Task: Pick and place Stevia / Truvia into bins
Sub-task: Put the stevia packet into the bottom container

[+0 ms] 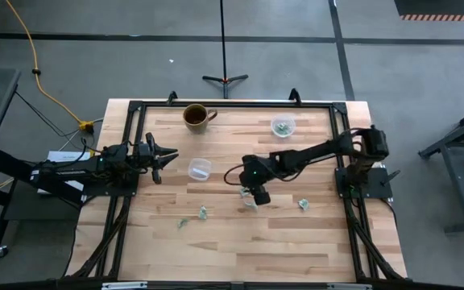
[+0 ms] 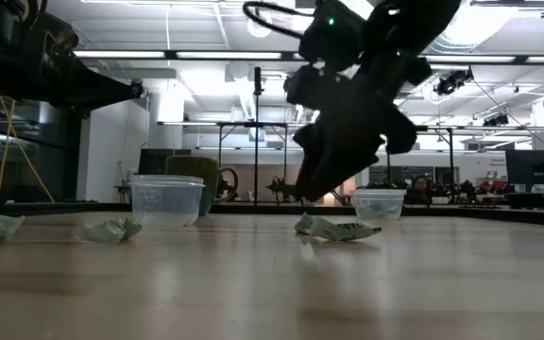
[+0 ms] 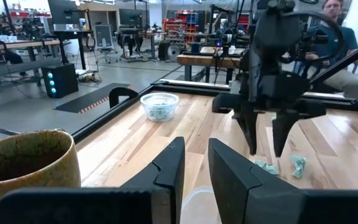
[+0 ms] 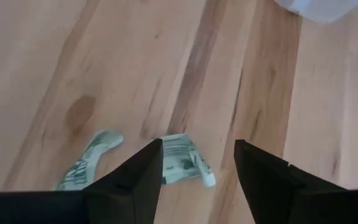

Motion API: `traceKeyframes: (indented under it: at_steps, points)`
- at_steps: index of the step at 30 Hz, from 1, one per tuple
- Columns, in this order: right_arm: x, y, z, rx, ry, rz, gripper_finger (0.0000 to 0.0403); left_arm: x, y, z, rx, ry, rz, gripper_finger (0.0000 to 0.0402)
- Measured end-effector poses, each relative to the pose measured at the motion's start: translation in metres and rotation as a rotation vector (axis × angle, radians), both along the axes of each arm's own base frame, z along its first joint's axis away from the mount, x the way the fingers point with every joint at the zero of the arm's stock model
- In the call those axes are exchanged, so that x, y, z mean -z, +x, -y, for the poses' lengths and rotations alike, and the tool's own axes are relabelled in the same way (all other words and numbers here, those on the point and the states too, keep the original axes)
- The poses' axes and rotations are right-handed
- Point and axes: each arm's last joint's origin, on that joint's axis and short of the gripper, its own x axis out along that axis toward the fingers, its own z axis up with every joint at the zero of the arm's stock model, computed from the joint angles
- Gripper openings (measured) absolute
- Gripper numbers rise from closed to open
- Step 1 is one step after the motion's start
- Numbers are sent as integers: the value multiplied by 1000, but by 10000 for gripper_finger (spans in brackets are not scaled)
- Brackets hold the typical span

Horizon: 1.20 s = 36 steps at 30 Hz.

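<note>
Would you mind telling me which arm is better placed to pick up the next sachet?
Right: its open gripper hangs directly over a crumpled green-and-white paper sachet, while the left gripper waits at the table's edge.

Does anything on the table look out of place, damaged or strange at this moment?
Mostly the sachets: the one under the right gripper is crumpled, and others lie scattered loose on the table. The brown mug is no bin. Nothing looks spilled; both cups stand upright.
</note>
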Motion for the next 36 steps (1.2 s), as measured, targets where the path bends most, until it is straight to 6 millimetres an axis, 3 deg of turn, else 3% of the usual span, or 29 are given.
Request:
traceKeyframes:
  at_steps: [6, 11, 15, 19, 25, 30, 36]
  points:
    - [21, 4, 0, -7, 11, -51, 180, 0, 0, 0, 0, 0, 0, 106]
    - [28, 5, -1, -30, -1, -55, 159, 0, 0, 0, 0, 0, 0, 106]
    - [27, 6, 0, -27, -3, -43, 106, 0, 0, 0, 0, 0, -1, 106]
    - [25, 7, -1, -50, -6, -25, 22, 0, 0, 0, 0, 0, 0, 106]
    - [-2, 32, 1, -80, -36, 352, 7, 0, 0, 0, 0, 0, -1, 106]
    - [-25, 45, 22, 5, -97, 657, 5, 0, 0, 0, 0, 0, -1, 106]
    - [-3, 67, 46, 44, -100, 645, 2, 0, 0, 0, 0, 0, -1, 106]
